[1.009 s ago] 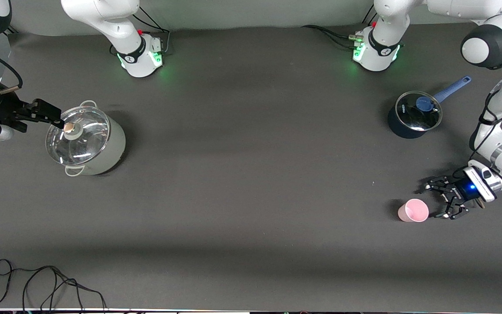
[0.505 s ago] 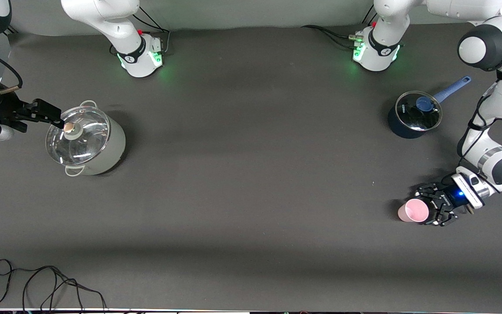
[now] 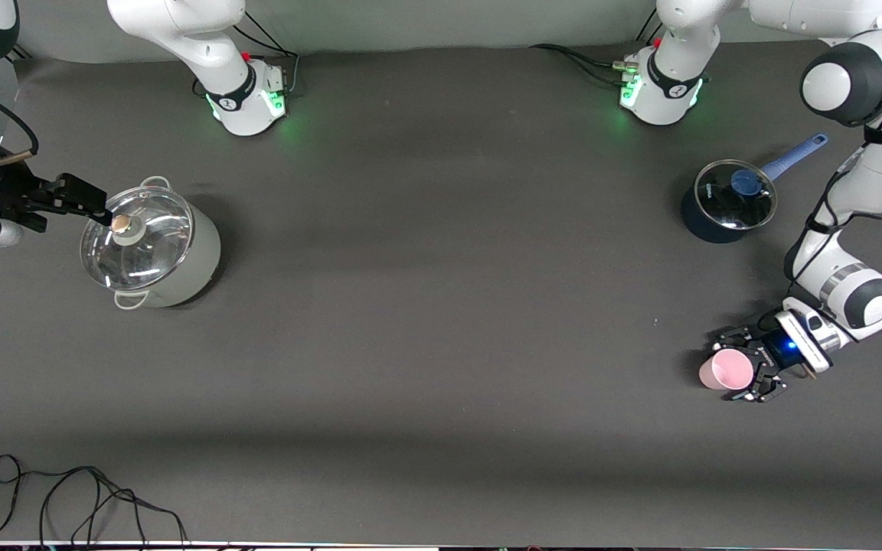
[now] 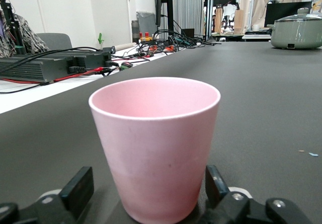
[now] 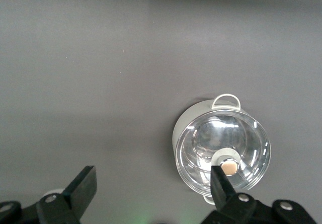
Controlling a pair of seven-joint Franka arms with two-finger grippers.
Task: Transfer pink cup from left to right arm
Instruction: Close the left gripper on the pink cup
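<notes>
The pink cup (image 3: pixel 726 370) stands upright on the dark table near the left arm's end, and fills the left wrist view (image 4: pixel 156 148). My left gripper (image 3: pixel 733 367), the black claw, is low at the table and open, with one finger on each side of the cup's base. In the left wrist view (image 4: pixel 148 190) its pads (image 4: pixel 216 182) stand a little apart from the cup's wall. My right gripper (image 3: pixel 101 208) is open and empty, and waits up over the rim of the grey-green pot (image 3: pixel 154 249); its fingertips (image 5: pixel 84 182) frame bare table.
The grey-green pot with a glass lid (image 5: pixel 221 149) stands at the right arm's end. A dark blue saucepan (image 3: pixel 728 200) with a glass lid stands farther from the front camera than the cup. A black cable (image 3: pixel 81 497) lies at the table's near edge.
My left gripper has moved in toward the pink cup and now has a finger on each side of it. The cup and the right arm have not moved.
</notes>
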